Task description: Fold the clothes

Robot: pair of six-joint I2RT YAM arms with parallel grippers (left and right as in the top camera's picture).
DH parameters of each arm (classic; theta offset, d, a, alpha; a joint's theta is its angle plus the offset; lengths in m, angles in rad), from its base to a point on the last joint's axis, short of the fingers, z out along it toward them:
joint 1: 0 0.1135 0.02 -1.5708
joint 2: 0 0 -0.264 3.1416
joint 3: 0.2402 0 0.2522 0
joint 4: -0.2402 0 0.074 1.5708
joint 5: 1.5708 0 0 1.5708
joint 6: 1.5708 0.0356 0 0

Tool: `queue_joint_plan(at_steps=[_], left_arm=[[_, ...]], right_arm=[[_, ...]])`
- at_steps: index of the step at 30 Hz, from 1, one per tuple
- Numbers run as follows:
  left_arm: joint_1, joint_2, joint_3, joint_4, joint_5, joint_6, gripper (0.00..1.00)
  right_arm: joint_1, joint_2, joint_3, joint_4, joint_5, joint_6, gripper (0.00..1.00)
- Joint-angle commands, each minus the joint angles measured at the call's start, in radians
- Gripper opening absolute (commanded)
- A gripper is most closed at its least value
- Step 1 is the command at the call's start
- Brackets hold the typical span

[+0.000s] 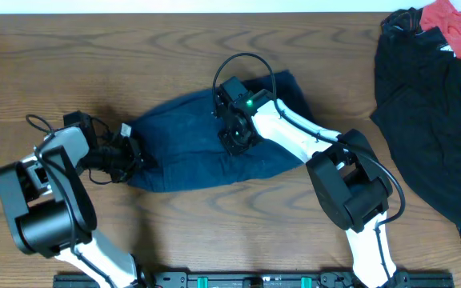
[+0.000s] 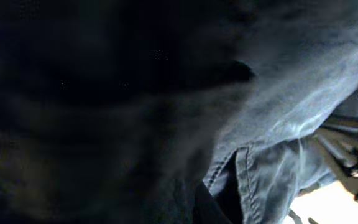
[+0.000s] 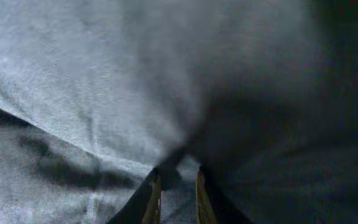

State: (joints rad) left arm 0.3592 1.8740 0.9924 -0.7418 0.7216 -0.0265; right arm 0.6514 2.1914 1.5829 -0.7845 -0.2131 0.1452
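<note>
Navy cotton is nearly all your wrist cameras can show you, and that is the first hazard: you have almost nothing to steer by up close. The clothes [image 1: 190, 144] lie across the middle of the wooden table [image 1: 94, 48], slanting from lower left to upper right, rumpled and not yet squared into a fold. Your right gripper [image 1: 234, 138] sits on the middle of the cloth. In its own view the fingers [image 3: 149, 202] stand close together with a ridge of fabric gathered up between them, so I judge it pinched shut on the cloth. If that pinch holds only the top layer, lifting will peel one layer away and leave the rest lying flat, which twists the fold. Your left gripper [image 1: 129, 152] is at the garment's left end, but its camera shows only dark cloth and a stitched seam [image 2: 244, 180], so I cannot tell whether it is open or closed. If it has no hold, a pull from the right will drag the whole garment sideways. Mind the black garments [image 1: 422, 112] and red cloth [image 1: 458, 24] heaped well apart at the far right. A wide sweep could snag them.
</note>
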Motion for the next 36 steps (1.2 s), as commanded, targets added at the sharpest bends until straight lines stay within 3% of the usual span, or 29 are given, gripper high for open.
queue_joint_plan(at_steps=[1, 13, 19, 24, 31, 36], left_arm=[[0.000, -0.102, 0.067, -0.063, -0.185, -0.043, 0.06], [0.000, -0.343, 0.117, -0.149, -0.188, -0.054, 0.06], [-0.027, -0.395, 0.121, -0.182, -0.097, -0.055, 0.06], [-0.116, -0.453, 0.121, -0.172, -0.026, -0.110, 0.06], [-0.278, -0.492, 0.121, -0.075, -0.026, -0.164, 0.06], [-0.321, -0.492, 0.121, -0.027, -0.026, -0.216, 0.06]], right_arm=[[-0.004, 0.061, -0.021, -0.013, 0.007, 0.003, 0.18], [0.038, 0.060, -0.020, 0.000, -0.003, 0.003, 0.19], [0.094, 0.060, -0.020, 0.035, -0.148, 0.020, 0.19], [0.154, 0.060, -0.020, 0.151, -0.251, 0.166, 0.18], [0.253, 0.060, -0.020, 0.287, -0.283, 0.211, 0.18], [0.294, 0.060, -0.020, 0.327, -0.280, 0.243, 0.19]])
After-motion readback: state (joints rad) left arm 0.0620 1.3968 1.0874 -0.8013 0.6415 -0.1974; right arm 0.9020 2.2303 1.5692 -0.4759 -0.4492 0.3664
